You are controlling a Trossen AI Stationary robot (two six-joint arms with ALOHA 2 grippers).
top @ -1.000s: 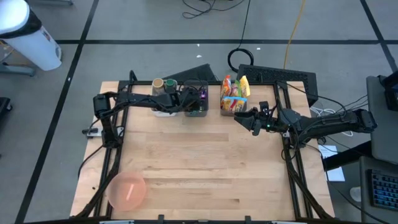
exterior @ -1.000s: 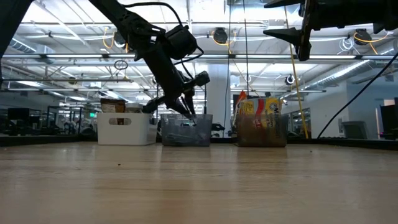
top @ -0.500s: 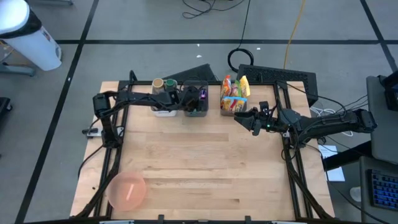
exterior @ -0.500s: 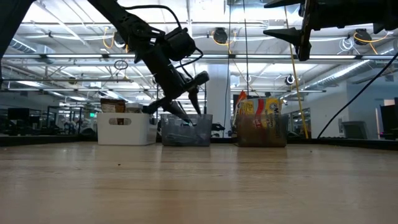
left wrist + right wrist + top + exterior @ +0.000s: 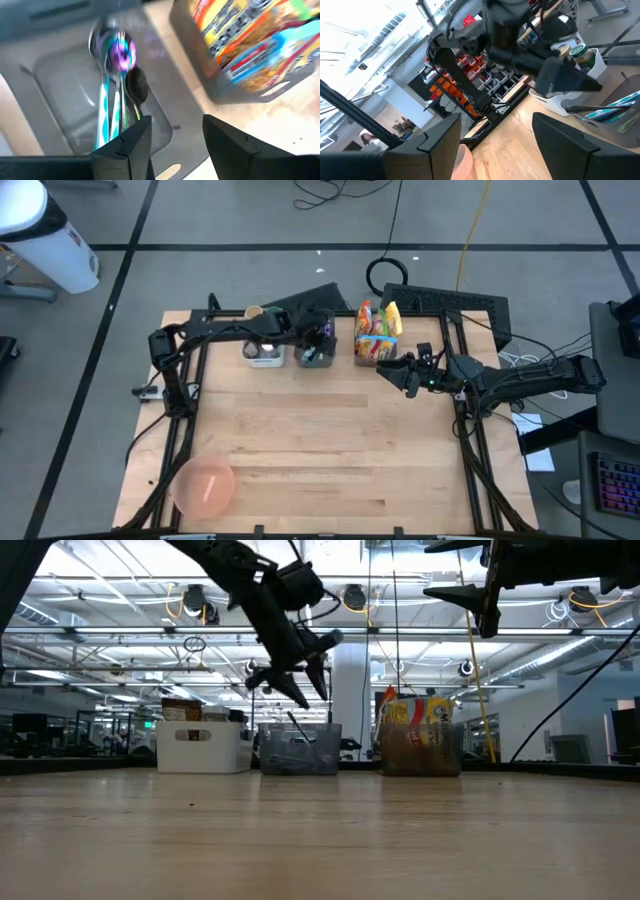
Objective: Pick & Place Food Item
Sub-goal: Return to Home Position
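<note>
Several bright snack packets (image 5: 375,338) stand upright in a clear bin at the table's far edge; they also show in the low view (image 5: 420,735) and the left wrist view (image 5: 255,45). My left gripper (image 5: 312,332) hangs open and empty above the clear utensil bin (image 5: 316,355), which holds spoons (image 5: 117,75). In the low view, my left gripper (image 5: 312,692) is well above the bin's rim (image 5: 298,726). My right gripper (image 5: 385,368) is open and empty, in the air just near-right of the snack bin.
A white bin (image 5: 262,352) with jars stands left of the utensil bin. A pink bowl (image 5: 205,485) sits at the table's near left corner. The bare wood in the table's middle (image 5: 330,440) is free room.
My left gripper has risen from inside the utensil bin to well above its rim, opening wider and holding nothing. The spoons remain in the bin.
</note>
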